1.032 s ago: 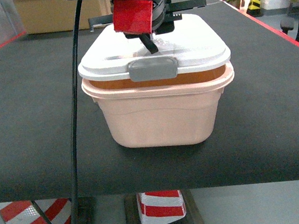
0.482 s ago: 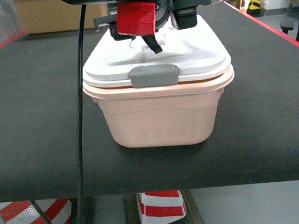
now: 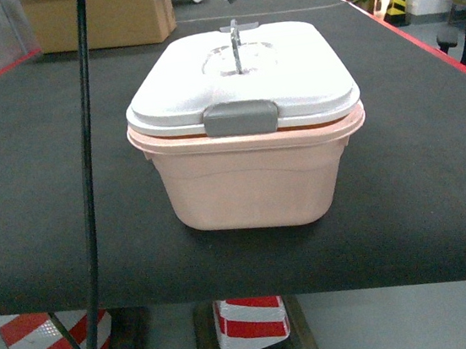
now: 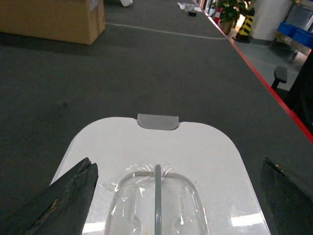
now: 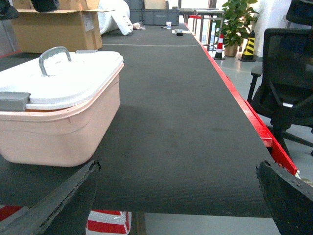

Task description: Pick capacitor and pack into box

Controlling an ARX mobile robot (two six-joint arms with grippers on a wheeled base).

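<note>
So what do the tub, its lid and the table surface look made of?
The tub looks like smooth, slightly glossy peach plastic with a moulded rolled rim. The lid seems to be white plastic, finely textured, with grey clips. The table surface appears to be matte dark fabric or rubber matting.

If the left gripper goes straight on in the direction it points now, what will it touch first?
Depth is unclear, so I can't tell what comes first: the open left gripper hangs over the lid, with the grey handle below its fingertips.
</note>
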